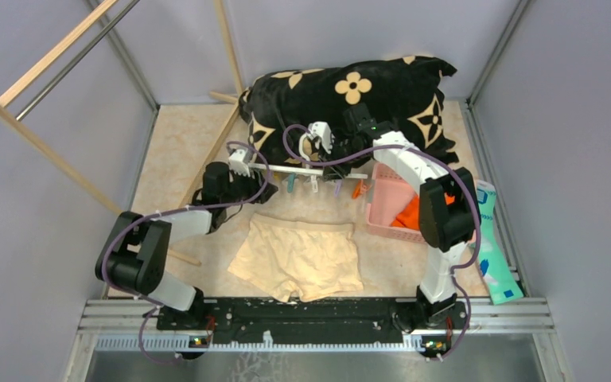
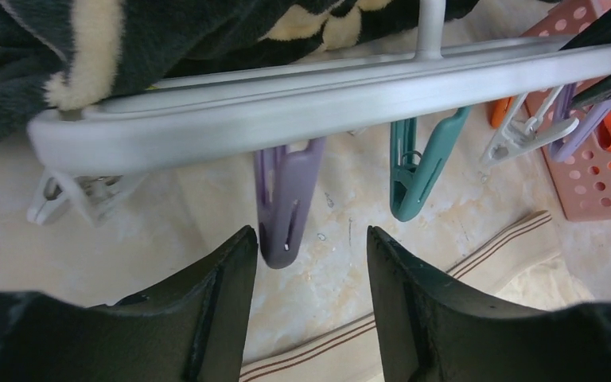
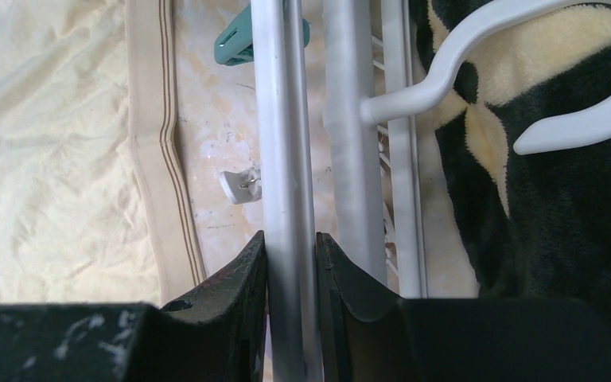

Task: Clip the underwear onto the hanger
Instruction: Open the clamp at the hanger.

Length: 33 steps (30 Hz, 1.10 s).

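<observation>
A: Surface and room?
B: Beige marbled tabletop (image 1: 175, 151), grey walls (image 1: 16, 239) all round. Wooden rack (image 1: 48, 56) upper left, black floral blanket (image 1: 350, 91) at top, pink basket (image 1: 390, 199) at right.
A: Underwear?
B: Underwear (image 1: 298, 259) lies flat on the tabletop, lower centre. Long axis left-right, waistband toward the top, legs toward the bottom. Pale cream, striped waistband.
A: Hanger?
B: Hanger (image 1: 302, 169) is a white frame at centre, long axis left-right, clips dangling.
A: End effectors?
B: Right end effector (image 3: 290, 239) clenched on the hanger's bar. Left end effector (image 2: 310, 239) released, fingers apart, purple clip (image 2: 285, 203) hanging just above the gap.
</observation>
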### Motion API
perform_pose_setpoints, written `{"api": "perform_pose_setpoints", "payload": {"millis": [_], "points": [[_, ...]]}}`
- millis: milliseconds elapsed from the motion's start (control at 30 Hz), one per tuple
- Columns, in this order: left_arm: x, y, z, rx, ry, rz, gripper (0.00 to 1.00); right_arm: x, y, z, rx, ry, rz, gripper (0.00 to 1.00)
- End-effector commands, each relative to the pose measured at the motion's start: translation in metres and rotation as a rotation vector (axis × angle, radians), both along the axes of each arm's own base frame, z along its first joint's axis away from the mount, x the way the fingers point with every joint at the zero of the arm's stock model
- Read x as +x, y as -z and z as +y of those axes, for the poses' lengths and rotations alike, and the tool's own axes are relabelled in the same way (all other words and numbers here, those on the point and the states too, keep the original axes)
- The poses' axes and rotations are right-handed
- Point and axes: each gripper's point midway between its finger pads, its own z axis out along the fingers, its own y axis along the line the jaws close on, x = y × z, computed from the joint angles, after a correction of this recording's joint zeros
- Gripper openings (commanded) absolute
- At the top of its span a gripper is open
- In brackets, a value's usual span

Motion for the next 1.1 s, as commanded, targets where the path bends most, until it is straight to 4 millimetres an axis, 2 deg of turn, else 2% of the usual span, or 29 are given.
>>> {"api": "perform_pose_setpoints", "payload": {"millis": [0,133,233,367,567,700,800,867,900,1000,1067], "points": [[0.006,0.0,-0.01,0.078,-0.017,-0.077,0.55,0.012,-0.023,-0.003,0.044,0.027,-0.048,0.0],[0.007,0.011,-0.003,0.183,-0.07,-0.089,0.4,0.012,-0.024,-0.003,0.048,0.026,-0.046,0.0],[0.011,0.012,0.004,0.236,-0.104,-0.09,0.21,0.012,-0.023,-0.003,0.048,0.027,-0.044,0.0],[0.013,0.008,0.014,0.317,-0.174,-0.114,0.16,0.011,-0.021,-0.003,0.047,0.03,-0.037,0.0],[0.011,-0.011,0.016,0.399,-0.238,-0.171,0.12,0.012,-0.02,-0.004,0.043,0.043,-0.036,0.0],[0.0,-0.019,0.018,0.449,-0.276,-0.165,0.11,0.013,-0.023,-0.005,0.051,0.061,-0.039,0.0],[-0.011,-0.019,0.019,0.486,-0.277,-0.15,0.11,0.01,-0.026,-0.004,0.065,0.063,-0.032,0.1],[-0.016,-0.019,0.02,0.496,-0.274,-0.139,0.11,0.008,-0.032,-0.002,0.086,0.067,-0.033,0.26],[-0.019,-0.019,0.02,0.496,-0.275,-0.13,0.11,0.006,-0.035,-0.001,0.099,0.067,-0.031,0.29],[-0.024,-0.018,0.02,0.487,-0.279,-0.112,0.1,0.003,-0.054,0.003,0.156,0.084,-0.056,0.48],[-0.026,-0.017,0.019,0.481,-0.274,-0.107,0.1,0.001,-0.068,0.004,0.196,0.104,-0.083,0.57]]}}
